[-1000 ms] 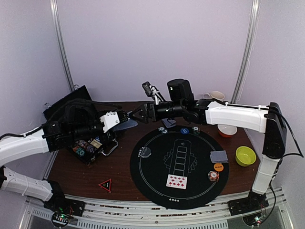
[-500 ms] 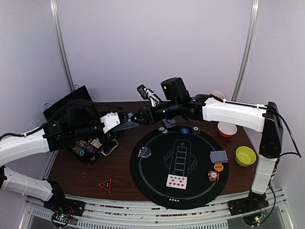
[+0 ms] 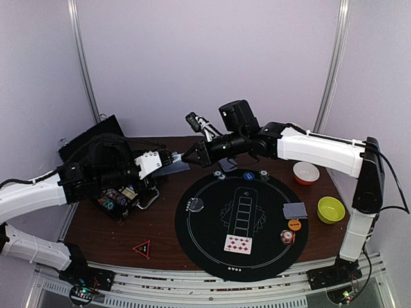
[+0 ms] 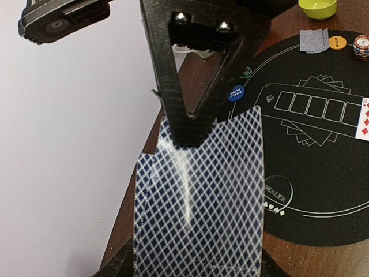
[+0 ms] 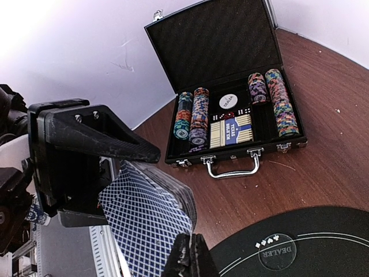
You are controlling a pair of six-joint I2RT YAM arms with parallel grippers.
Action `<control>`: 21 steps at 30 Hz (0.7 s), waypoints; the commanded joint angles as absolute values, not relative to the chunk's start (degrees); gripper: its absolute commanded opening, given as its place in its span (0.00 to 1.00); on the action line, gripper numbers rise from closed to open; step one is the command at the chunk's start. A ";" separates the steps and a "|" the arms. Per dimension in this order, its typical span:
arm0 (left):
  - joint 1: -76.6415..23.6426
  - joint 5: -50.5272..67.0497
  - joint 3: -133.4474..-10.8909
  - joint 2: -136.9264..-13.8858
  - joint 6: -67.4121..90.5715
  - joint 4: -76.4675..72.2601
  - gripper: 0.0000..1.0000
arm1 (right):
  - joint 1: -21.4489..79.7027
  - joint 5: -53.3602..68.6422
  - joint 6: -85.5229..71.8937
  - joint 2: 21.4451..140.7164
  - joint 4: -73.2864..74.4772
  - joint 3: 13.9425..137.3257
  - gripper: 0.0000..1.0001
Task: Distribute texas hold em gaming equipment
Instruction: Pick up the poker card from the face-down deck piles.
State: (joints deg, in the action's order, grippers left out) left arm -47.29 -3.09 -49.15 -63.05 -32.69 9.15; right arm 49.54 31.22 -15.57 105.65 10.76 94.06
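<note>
Over the far side of the brown wooden table (image 3: pixel 160 221), left of its middle, your left gripper (image 3: pixel 166 158) has its jaws clamped on the near end of a deck of grey-blue lattice-backed playing cards (image 4: pixel 190 231), held face down above the surface. Your right gripper (image 3: pixel 190 154) meets it from the right. Its jaws are drawn down to a thin slit on the far edge of the top card (image 4: pixel 236 144), which sits pushed out a little past the rest of the deck. Toward the left edge, an open black hard case (image 5: pixel 228 63) holds rows of stripe-edged poker chips (image 5: pixel 279 101). On the round black felt mat (image 3: pixel 212 250) you have a face-up card of red diamonds (image 3: pixel 237 244) at the near side. A face-down card (image 3: pixel 295 210), an orange round button (image 3: pixel 294 224) and a short chip stack (image 3: pixel 288 236) lie toward the right. A clear round button (image 3: pixel 194 205) is at the left and a blue round button (image 3: pixel 248 175) at the far rim.
</note>
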 commanded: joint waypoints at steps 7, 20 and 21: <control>-47.20 -3.25 -50.14 -62.59 -32.21 5.71 0.53 | 46.71 34.84 -10.16 98.57 18.43 96.69 0.00; -47.20 -3.88 -49.49 -62.10 -30.98 5.54 0.53 | 36.74 26.64 21.36 79.98 19.31 76.91 0.00; -47.20 -3.87 -49.37 -61.93 -30.87 5.49 0.53 | 36.86 24.82 26.57 79.11 18.68 73.63 0.00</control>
State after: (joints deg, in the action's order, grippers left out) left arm -47.29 -3.62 -49.15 -63.02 -32.18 9.06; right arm 37.01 31.83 6.87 80.93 17.21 83.48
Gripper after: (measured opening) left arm 0.532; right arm 0.012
